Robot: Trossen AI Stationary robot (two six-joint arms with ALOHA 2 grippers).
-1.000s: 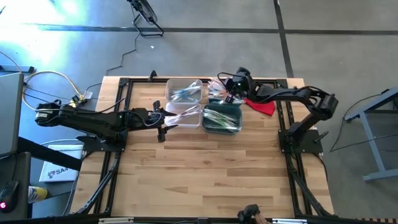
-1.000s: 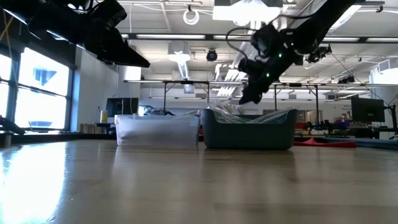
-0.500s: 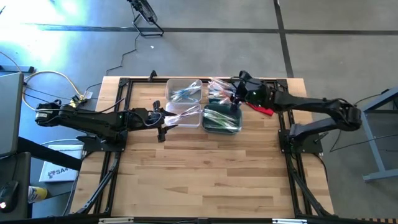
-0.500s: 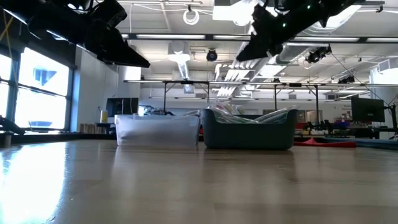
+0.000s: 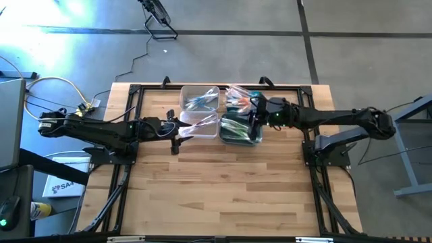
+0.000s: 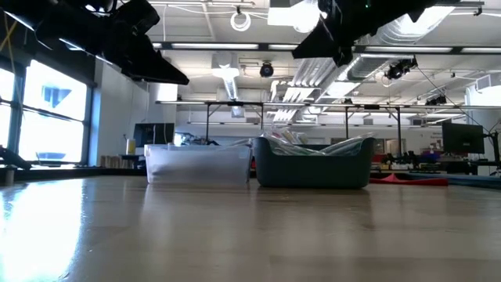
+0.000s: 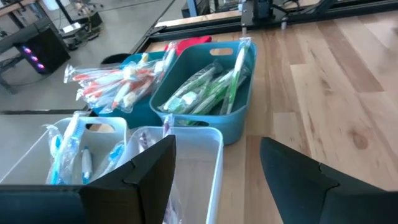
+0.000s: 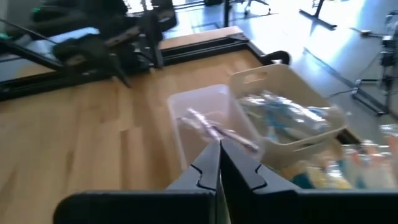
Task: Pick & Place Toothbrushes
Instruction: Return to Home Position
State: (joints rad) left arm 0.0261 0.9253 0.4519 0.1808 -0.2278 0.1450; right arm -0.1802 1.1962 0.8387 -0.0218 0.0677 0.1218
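At the far middle of the table (image 5: 223, 182), four bins sit packed in a square. The toothbrushes (image 7: 208, 93) lie in them, sorted by colour. They are thin, pale-handled sticks in clear wrappers. Green ones fill the near blue bin (image 7: 239, 107), lying along its length, with one propped against the rim. Orange ones are heaped in the far blue bin (image 7: 140, 113). Blue ones stand slanted in the white bin (image 8: 292, 78). A few that seem pink lie in the clear bin (image 8: 193, 102). A red cloth (image 7: 189, 43) lies just beyond the bins. The right hand (image 8: 219, 149) hovers over the near blue bin, fingers together, holding nothing. The left hand (image 7: 217, 149) hangs beside the clear bin, fingers apart and empty.
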